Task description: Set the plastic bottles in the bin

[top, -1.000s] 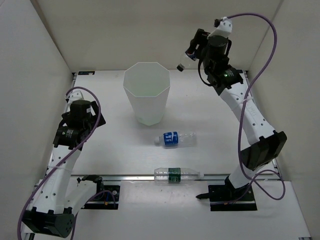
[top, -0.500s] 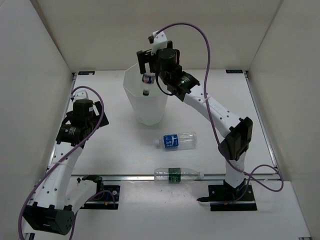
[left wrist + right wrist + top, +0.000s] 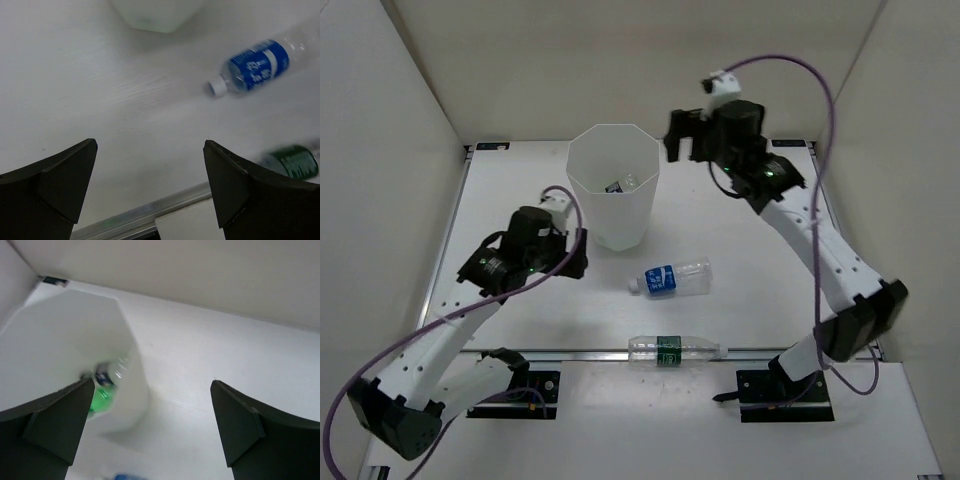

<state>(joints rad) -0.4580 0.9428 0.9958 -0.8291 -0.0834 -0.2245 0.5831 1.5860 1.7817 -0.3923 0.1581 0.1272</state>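
Now two bottles (image 3: 100, 396) (image 3: 114, 369) sit in the bin (image 3: 595, 215), two bottles (image 3: 669, 279) (image 3: 672, 348) lie on the table (image 3: 520, 180), left gripper (image 3: 150, 145) and right gripper (image 3: 152, 384) spread.

Blurred bottles (image 3: 101, 391) inside bin (image 3: 52, 337), perhaps two

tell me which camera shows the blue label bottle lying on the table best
The top external view: the blue-label bottle lies whole and sharp. The left wrist view has it closer but blurred, its base cut off. The right wrist view shows at most a blue sliver.
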